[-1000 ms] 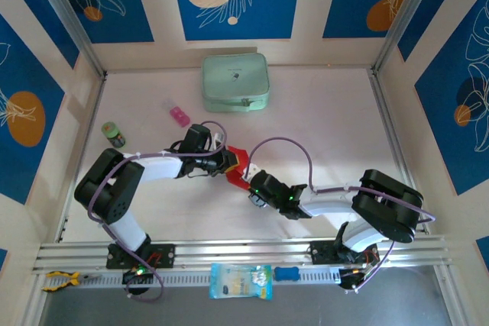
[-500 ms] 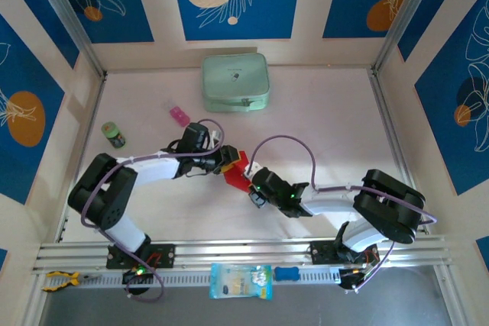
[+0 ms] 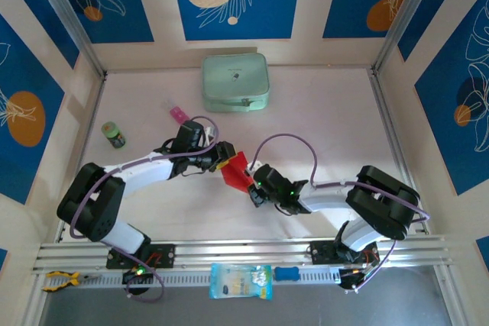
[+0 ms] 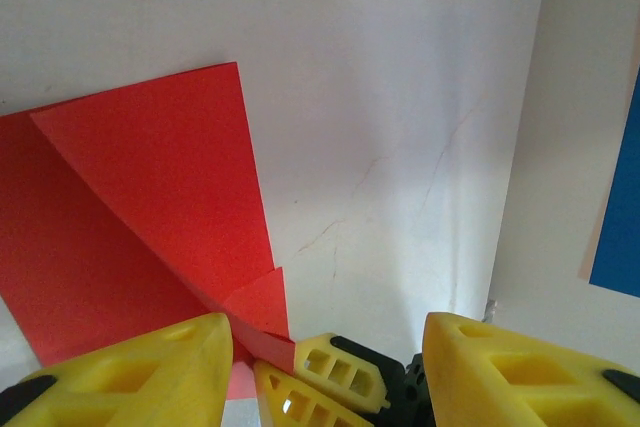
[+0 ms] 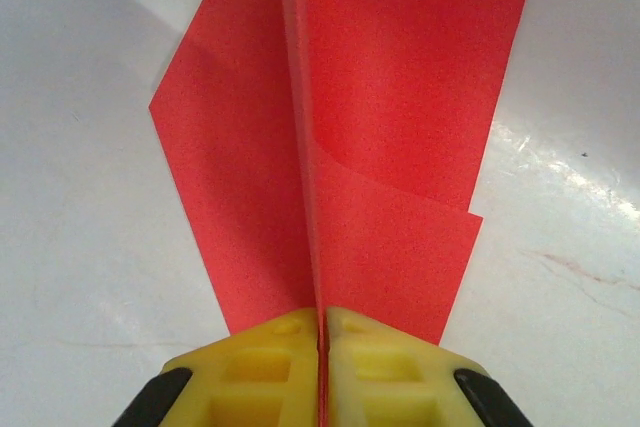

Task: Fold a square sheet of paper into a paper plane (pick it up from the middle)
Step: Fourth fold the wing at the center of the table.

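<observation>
The red paper sheet [image 5: 400, 97] is thin matt paper with a fine grainy face and sharp pressed creases. The table [image 5: 90, 247] around it is a smooth white semi-gloss surface with soft highlights and faint hairline scuffs. The fingers [image 5: 270, 367] of the right gripper [image 5: 322, 319] on the sheet, and those of the left gripper [image 4: 328, 325] beside it, are matt yellow moulded plastic with open cut-out cells; beyond the sheet the pale green case [image 3: 234, 82] has a smooth low-sheen skin, and nearer than the sheet the rails [image 3: 244, 251] are ribbed, dull silver metal.
</observation>
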Available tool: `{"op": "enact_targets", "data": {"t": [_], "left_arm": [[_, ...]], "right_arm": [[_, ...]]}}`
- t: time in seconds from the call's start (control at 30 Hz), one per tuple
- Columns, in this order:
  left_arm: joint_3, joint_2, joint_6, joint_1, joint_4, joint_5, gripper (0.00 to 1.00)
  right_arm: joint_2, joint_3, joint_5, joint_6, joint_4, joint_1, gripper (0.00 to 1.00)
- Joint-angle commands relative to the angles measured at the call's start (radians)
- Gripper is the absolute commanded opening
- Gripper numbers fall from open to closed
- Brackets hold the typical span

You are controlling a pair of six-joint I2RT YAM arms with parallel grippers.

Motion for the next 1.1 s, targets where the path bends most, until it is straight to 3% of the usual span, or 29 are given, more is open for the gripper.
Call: {"op": "enact_targets", "data": {"t": [0.0, 0.2, 0.53, 1.07], "left_arm": [[-0.006, -0.015, 0.017, 0.013, -0.021, -0.008, 0.53], [-0.014, -0.017, 0.017, 0.013, -0.021, -0.010, 0.48], [-0.043, -0.020, 0.010, 0.012, 0.001, -0.001, 0.18], [-0.033, 0.066, -0.018, -0.042, 0.066, 0.007, 0.11]], "right_arm": [[0.007, -0.015, -0.073, 0.064, 0.030, -0.023, 0.10], [0.009, -0.034, -0.191, 0.109, 0.065, -0.076, 0.09], [0.055, -0.031, -0.401, 0.206, 0.107, -0.175, 0.06], [0.119, -0.052, -0.597, 0.371, 0.218, -0.276, 0.06]]}}
